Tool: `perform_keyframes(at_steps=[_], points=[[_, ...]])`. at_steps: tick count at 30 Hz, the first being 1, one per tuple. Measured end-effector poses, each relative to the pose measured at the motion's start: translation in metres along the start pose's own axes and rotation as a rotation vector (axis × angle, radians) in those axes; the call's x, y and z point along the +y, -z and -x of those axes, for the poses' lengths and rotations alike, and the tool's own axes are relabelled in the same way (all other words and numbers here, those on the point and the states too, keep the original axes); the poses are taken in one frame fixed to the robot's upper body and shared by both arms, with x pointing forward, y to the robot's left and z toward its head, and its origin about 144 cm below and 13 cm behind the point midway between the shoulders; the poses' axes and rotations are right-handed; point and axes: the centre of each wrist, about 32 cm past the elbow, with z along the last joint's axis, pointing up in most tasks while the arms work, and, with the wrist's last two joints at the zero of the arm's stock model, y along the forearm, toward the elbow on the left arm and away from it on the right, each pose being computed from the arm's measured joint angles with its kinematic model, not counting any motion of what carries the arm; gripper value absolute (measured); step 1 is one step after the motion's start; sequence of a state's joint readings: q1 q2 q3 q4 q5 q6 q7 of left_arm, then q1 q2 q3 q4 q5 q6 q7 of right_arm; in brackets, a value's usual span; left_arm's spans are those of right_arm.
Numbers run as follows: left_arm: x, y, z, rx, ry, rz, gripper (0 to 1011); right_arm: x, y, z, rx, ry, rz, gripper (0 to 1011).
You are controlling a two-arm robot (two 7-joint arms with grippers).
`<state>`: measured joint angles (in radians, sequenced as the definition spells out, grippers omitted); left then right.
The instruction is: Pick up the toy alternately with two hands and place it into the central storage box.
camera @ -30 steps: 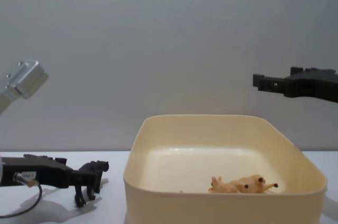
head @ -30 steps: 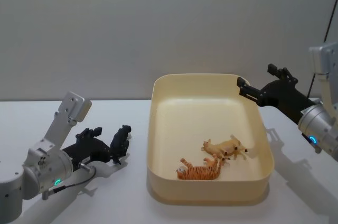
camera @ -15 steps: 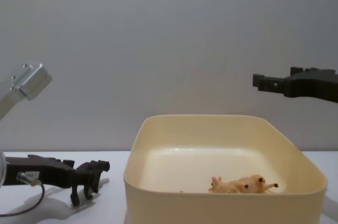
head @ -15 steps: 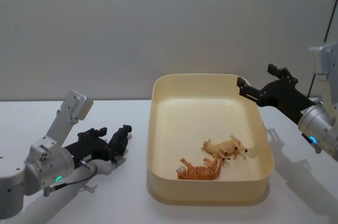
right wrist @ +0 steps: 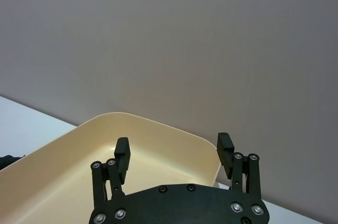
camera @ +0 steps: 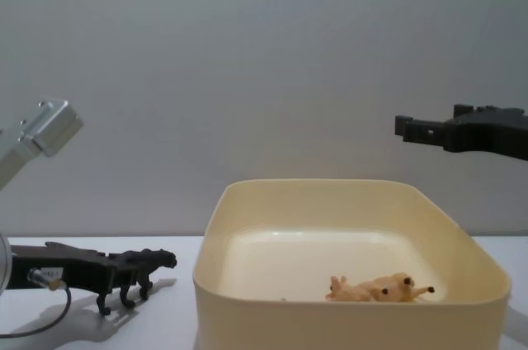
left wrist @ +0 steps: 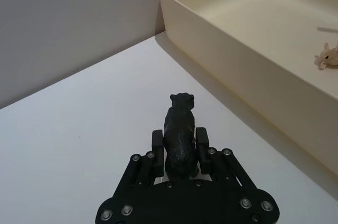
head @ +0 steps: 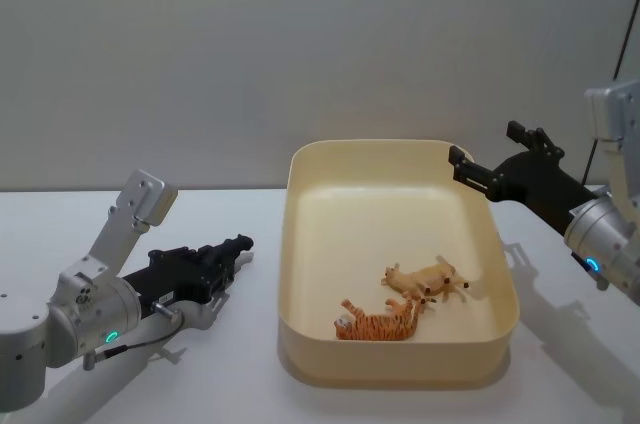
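Black toy animal clamped in the left gripper, beside the tub

The cream tub (head: 300,244) sits mid-table, holding an orange tiger (head: 380,322) and a tan animal (head: 428,281) (both on their sides). The right gripper (head: 458,166) hangs over the tub's far right corner, fingers apart. The left gripper (left wrist: 178,140) is low over the table left of the tub, fingers pressed on the flanks of a black toy animal (left wrist: 179,134).
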<state>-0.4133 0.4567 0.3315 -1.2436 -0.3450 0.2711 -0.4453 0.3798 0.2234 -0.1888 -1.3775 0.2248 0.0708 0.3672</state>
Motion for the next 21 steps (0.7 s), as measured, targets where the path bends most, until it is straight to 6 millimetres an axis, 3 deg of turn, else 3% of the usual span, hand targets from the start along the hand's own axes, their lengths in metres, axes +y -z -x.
perform_keyframes(at_steps=[13, 21], points=[[0.007, -0.005, 0.000, -0.051, -0.048, 0.016, 322, 0.000, 0.000, 0.000, 0.000, 0.000, 0.000, 1001], [0.023, -0.020, 0.006, -0.127, -0.102, 0.067, 322, 0.000, 0.000, 0.000, 0.000, 0.000, 0.000, 1001]])
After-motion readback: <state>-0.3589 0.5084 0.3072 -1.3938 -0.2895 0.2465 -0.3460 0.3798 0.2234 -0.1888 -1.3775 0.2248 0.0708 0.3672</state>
